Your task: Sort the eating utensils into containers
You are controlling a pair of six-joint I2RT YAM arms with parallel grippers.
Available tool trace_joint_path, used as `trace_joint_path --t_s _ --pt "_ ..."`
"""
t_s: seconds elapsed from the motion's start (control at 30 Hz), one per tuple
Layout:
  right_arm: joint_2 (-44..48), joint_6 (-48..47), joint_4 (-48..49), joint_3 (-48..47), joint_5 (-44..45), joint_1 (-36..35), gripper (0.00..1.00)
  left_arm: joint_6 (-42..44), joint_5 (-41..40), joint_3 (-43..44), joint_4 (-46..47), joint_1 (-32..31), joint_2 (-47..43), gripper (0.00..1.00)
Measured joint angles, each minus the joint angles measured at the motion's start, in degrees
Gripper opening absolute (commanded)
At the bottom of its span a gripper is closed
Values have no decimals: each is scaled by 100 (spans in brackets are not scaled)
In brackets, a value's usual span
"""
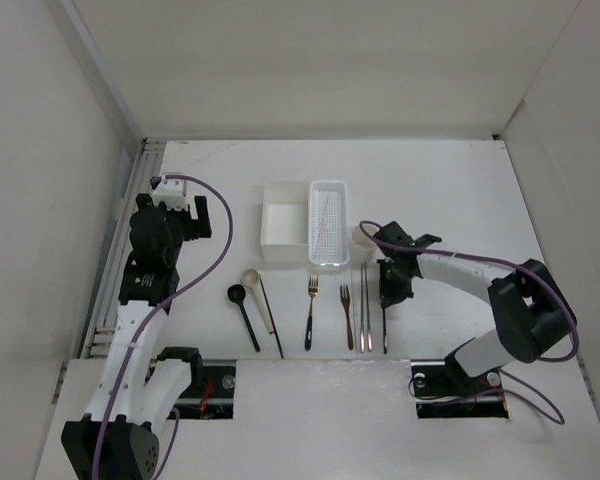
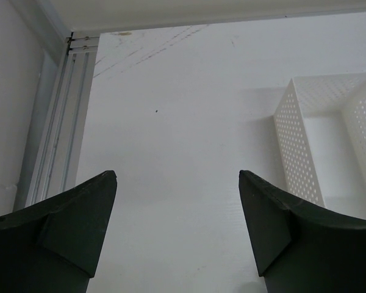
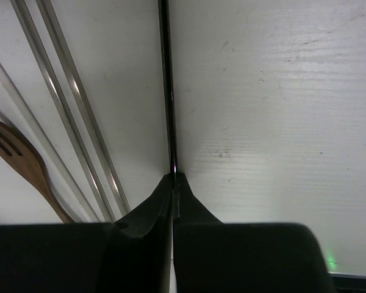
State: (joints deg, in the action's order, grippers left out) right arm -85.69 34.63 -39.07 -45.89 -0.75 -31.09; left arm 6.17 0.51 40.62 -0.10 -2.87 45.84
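Observation:
The utensils lie in a row on the white table: a black spoon (image 1: 244,314), a beige spoon (image 1: 259,296), a black chopstick (image 1: 273,322), a gold fork with black handle (image 1: 310,310), a small brown fork (image 1: 347,316), metal chopsticks (image 1: 363,305) and another black chopstick (image 1: 384,328). My right gripper (image 1: 388,292) is shut on that last chopstick at table level; in the right wrist view the gripper (image 3: 172,178) pinches the chopstick (image 3: 166,91). My left gripper (image 1: 185,215) is open and empty, left of the square box (image 1: 283,226). It also shows open in the left wrist view (image 2: 177,174).
A narrow perforated basket (image 1: 328,222) stands right of the box, and a round cream cup (image 1: 363,238) right of that. White walls enclose the table. A rail (image 2: 55,140) runs along the left edge. Metal chopsticks (image 3: 67,91) and the brown fork (image 3: 18,152) lie beside my right fingers.

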Motion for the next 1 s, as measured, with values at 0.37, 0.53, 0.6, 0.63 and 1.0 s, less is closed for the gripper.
trace_joint_path --t_s 0.37,0.53,0.6,0.63,1.0 --pt "802 293 -933 -822 1261 -9 0 109 544 57 -114 0 -7 72" --pt "896 90 -1445 -2387 1827 -9 0 424 1178 66 -192 0 11 64" --pt "881 -140 -1257 -3036 1849 -9 0 651 1663 66 -289 0 50 63" --pt "824 -258 -1150 -3305 1825 -11 0 765 1915 66 -339 0 72 63" --pt "-2371 -1137 -170 -5849 669 -15 0 708 4328 144 -518 0 361 61"
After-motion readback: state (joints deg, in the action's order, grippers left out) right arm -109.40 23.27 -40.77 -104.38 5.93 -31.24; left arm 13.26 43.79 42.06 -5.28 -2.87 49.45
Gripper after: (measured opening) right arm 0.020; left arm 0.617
